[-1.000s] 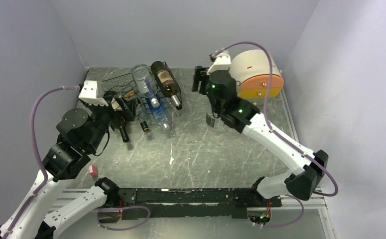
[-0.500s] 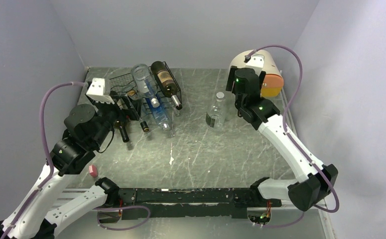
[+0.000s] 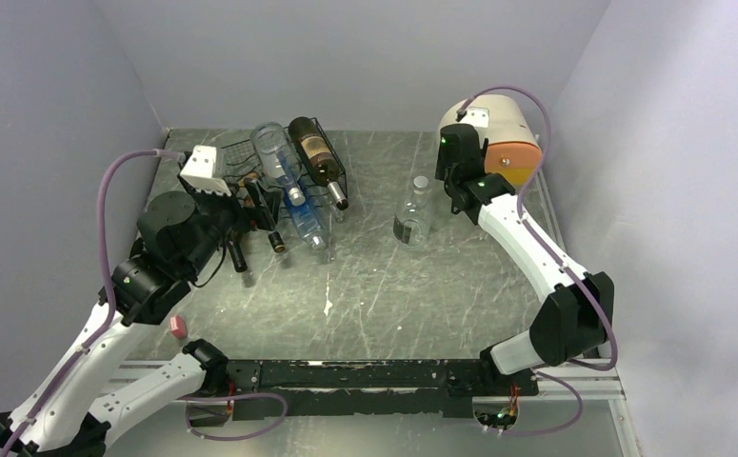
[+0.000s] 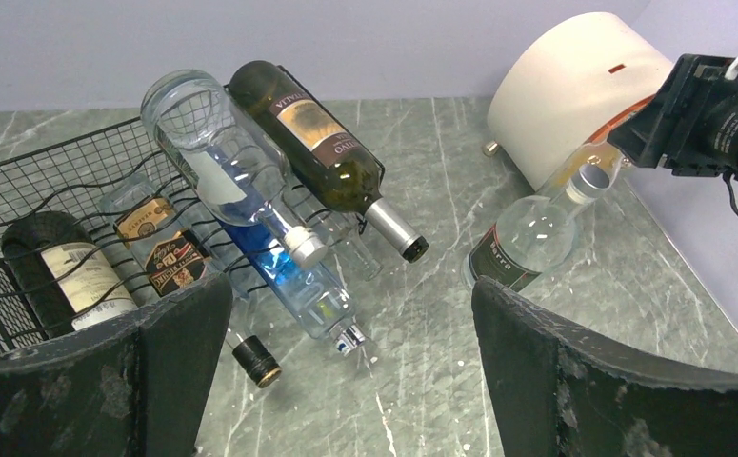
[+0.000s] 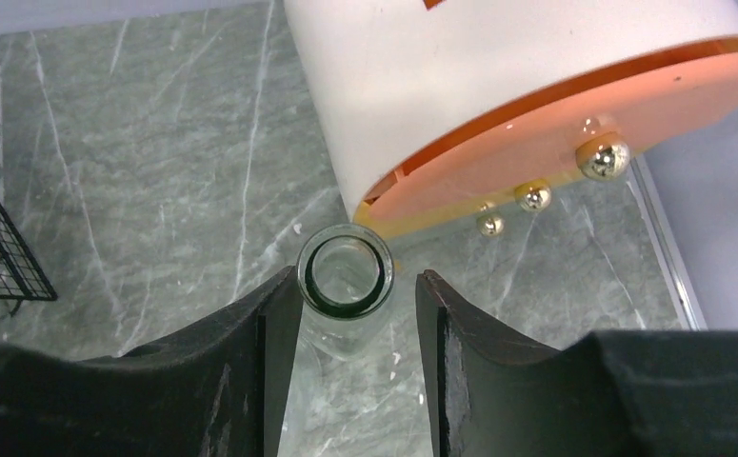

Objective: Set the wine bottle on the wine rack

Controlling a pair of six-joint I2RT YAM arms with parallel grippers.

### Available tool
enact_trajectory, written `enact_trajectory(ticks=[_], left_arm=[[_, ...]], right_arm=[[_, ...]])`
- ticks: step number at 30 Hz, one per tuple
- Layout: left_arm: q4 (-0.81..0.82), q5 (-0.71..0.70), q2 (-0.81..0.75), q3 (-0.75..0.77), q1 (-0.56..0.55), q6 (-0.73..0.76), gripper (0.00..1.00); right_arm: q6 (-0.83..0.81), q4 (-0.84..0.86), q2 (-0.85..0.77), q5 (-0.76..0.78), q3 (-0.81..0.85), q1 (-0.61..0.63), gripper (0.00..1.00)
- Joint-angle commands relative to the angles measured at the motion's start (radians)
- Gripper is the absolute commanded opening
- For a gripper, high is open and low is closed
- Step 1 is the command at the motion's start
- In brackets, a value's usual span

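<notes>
The wine bottle [image 3: 412,217] is clear glass with a dark label and stands upright on the table, right of the rack. Its top sits just in front of the fingers of my right gripper [image 5: 357,281], which is open. The black wire wine rack [image 3: 241,157] at the back left holds several bottles lying down, among them a dark one [image 4: 317,143] and a clear-and-blue one [image 4: 250,209]. My left gripper [image 4: 350,305] hangs open in front of the rack [image 4: 50,176], holding nothing.
A cream-and-orange drum-shaped box [image 3: 503,133] lies right behind the right wrist, close to the bottle [image 4: 527,238]. A small black cap [image 4: 255,362] tops the neck of a bottle lying in the rack. A pink object [image 3: 178,327] sits near the left arm's base. Walls close three sides.
My right arm has swung from over the bottle to its right side, uncovering it, and its fingers now point toward the neck. My left arm has edged right toward the rack.
</notes>
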Motion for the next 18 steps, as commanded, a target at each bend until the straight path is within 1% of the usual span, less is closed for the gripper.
enact_trajectory(ticks=[1, 8, 12, 14, 15, 18], left_arm=[[0.012, 0.031, -0.001, 0.001, -0.006, -0.002, 0.99], [0.011, 0.034, 0.007, 0.006, -0.006, 0.003, 0.99], [0.008, 0.034, 0.009, 0.009, -0.005, 0.0, 0.99], [0.009, 0.033, 0.009, 0.009, -0.006, 0.003, 0.99], [0.01, 0.033, 0.01, 0.009, -0.005, 0.003, 0.99], [0.014, 0.035, 0.01, 0.01, -0.006, 0.002, 0.99]], right_arm=[[-0.04, 0.086, 0.004, -0.045, 0.007, -0.02, 0.5], [-0.102, 0.139, 0.042, -0.111, 0.004, -0.034, 0.51], [-0.122, 0.15, 0.057, -0.099, 0.003, -0.034, 0.49], [-0.136, 0.176, 0.054, -0.089, -0.013, -0.035, 0.44], [-0.143, 0.189, 0.05, -0.092, -0.022, -0.035, 0.39], [-0.146, 0.162, 0.04, -0.089, -0.017, -0.035, 0.2]])
